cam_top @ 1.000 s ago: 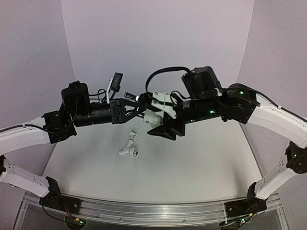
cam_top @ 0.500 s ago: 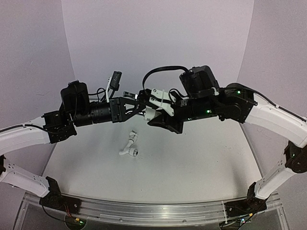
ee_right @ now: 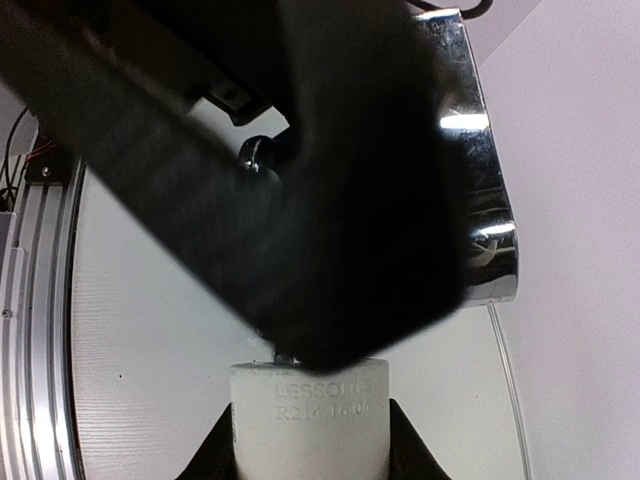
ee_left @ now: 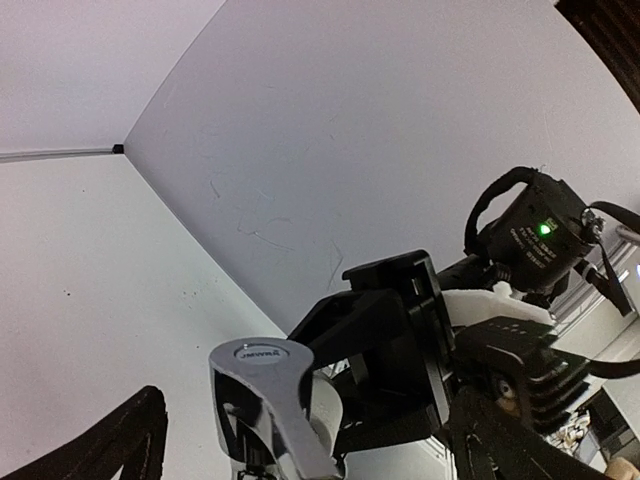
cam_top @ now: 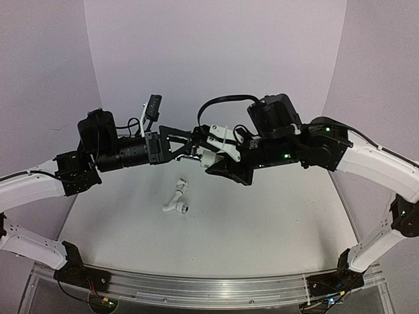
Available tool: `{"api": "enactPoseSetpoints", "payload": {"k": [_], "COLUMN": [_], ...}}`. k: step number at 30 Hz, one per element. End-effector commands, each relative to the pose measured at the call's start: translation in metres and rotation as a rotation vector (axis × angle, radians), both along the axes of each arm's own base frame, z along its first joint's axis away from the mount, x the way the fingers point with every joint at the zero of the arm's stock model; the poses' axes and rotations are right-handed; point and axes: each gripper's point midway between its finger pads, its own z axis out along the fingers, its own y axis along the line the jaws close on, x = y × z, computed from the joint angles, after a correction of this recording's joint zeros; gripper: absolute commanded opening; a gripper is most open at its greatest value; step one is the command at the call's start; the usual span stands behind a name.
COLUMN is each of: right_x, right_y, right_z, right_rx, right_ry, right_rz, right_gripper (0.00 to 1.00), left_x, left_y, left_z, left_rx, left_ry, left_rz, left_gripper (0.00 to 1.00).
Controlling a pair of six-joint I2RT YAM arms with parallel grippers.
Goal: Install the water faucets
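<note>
The chrome water faucet [ee_left: 262, 392] hangs in mid-air with its lever handle towards the left wrist camera, its stem set into a short white elbow fitting [ee_right: 308, 425]. My right gripper [ee_right: 310, 455] is shut on that fitting, one black finger on each side. In the top view the faucet [cam_top: 191, 156] lies between the spread fingers of my left gripper [cam_top: 194, 146], which is open and does not touch it. One blurred left finger [ee_right: 250, 170] crosses the right wrist view and hides much of the faucet [ee_right: 482, 200].
A longer white bent pipe piece [cam_top: 177, 200] with a ringed end lies on the white table [cam_top: 262, 222] below the grippers. Purple walls close in the back and sides. A metal rail [cam_top: 196, 288] runs along the near edge.
My left gripper has opened off the faucet. The right gripper closed on the white fitting.
</note>
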Motion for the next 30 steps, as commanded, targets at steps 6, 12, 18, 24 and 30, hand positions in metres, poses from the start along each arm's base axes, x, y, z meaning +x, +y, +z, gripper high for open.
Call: {"api": "enactPoseSetpoints", "payload": {"k": [6, 12, 18, 24, 30], "right_x": [0.089, 0.147, 0.172, 0.177, 0.184], "right_y": [-0.075, -0.112, -0.124, -0.115, -0.104], "right_z": [-0.015, -0.094, -0.175, -0.209, -0.237], "right_rx": [0.16, 0.057, -0.034, 0.03, 0.041], "right_ry": [0.244, 0.351, 0.396, 0.394, 0.42], "right_rz": [-0.295, -0.457, -0.518, -0.51, -0.505], "right_gripper": [0.0, 0.0, 0.0, 0.0, 0.0], "left_x": [0.014, 0.025, 0.026, 0.03, 0.035], "left_y": [0.036, 0.052, 0.061, 0.067, 0.061], "left_z": [0.015, 0.009, 0.009, 0.005, 0.007], "left_rx": [-0.052, -0.06, -0.065, -0.068, -0.048], "left_ry": [0.018, 0.051, 0.055, 0.063, 0.063], "left_rz": [0.194, 0.297, 0.333, 0.371, 0.374], "left_gripper": [1.0, 1.0, 1.0, 1.0, 1.0]}}
